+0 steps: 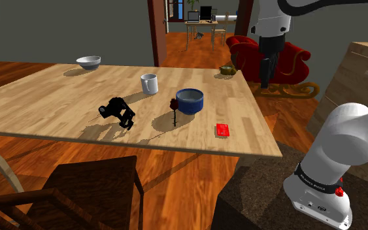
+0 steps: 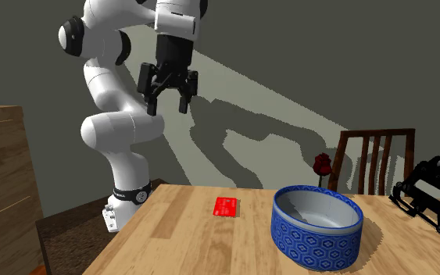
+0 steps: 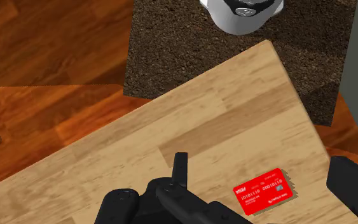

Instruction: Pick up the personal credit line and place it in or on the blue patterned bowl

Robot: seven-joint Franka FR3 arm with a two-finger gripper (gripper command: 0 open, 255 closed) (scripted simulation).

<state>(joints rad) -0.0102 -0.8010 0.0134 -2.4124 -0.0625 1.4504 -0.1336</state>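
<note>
Clutter near red card (image 1: 223,130): one blue patterned bowl (image 1: 189,100), one rose (image 1: 173,108), one white mug (image 1: 150,83), one black gadget (image 1: 117,112), one pale bowl (image 1: 88,62). Card lies flat, exposed, on table (image 1: 45,104). Gripper (image 2: 169,107) hangs well above, jaws spread, empty.

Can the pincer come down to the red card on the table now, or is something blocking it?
Probably yes. The red card lies flat near the corner of the table with bare wood around it, and the blue bowl stands apart to one side. The pincer hangs open high above, with nothing between.
</note>
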